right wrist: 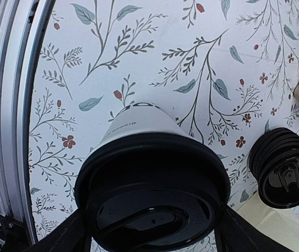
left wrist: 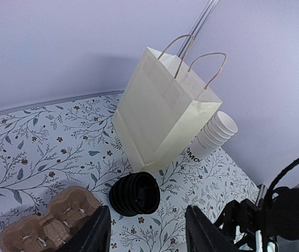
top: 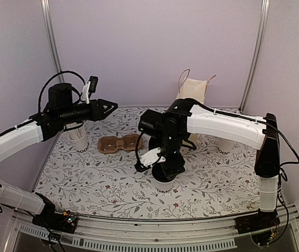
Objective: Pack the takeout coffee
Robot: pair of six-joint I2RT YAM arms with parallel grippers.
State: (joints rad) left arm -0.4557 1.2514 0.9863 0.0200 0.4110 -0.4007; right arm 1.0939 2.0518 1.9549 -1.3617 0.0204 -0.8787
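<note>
Takeout coffee [right wrist: 138, 131]: paper wall judged light, crushable; lid [right wrist: 154, 194] slick. Hold best taken below lid rim. Right gripper [right wrist: 153, 233] fingers seen astride lid, grip perhaps loose, cannot be told. Left gripper [left wrist: 148, 231] fingers parted, empty.

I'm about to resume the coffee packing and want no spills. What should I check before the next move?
1. Lid on coffee: ok.
2. Coffee sits inside right tool: ok.
3. Right tool gripping coffee: cannot tell.
4. Left tool open and empty: ok.
5. Bag upright: ok.
6. Bag mouth open: cannot tell.
</note>
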